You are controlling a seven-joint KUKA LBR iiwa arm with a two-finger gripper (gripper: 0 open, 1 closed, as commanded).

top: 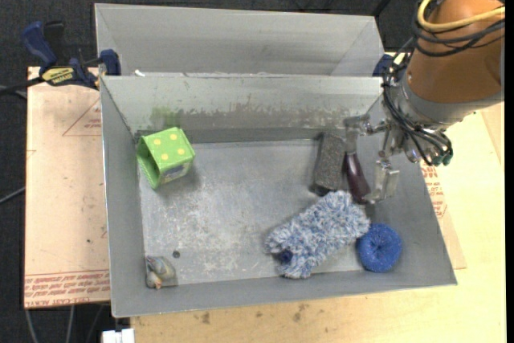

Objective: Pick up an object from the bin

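the bin (225, 209) is grey. a green cube (166, 156) bears paler yellow-green dots. the fuzzy cloth (317, 233) is mottled blue and white; the round puff (379, 247) is solid blue; the wrist cover (458, 44) is orange.

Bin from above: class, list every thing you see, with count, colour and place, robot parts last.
cube: one, green with yellow dots, back left.
fluffy cloth: one, blue-white, front, right of centre.
round puff: one, blue, front right.
block: one, grey, back right.
slim thing: one, dark maroon, right of the block.
small lump: one, grey-brown, front left corner.
bin: one, grey metal.
gripper: one, silver, over back right.
arm cover: one, orange, right edge.
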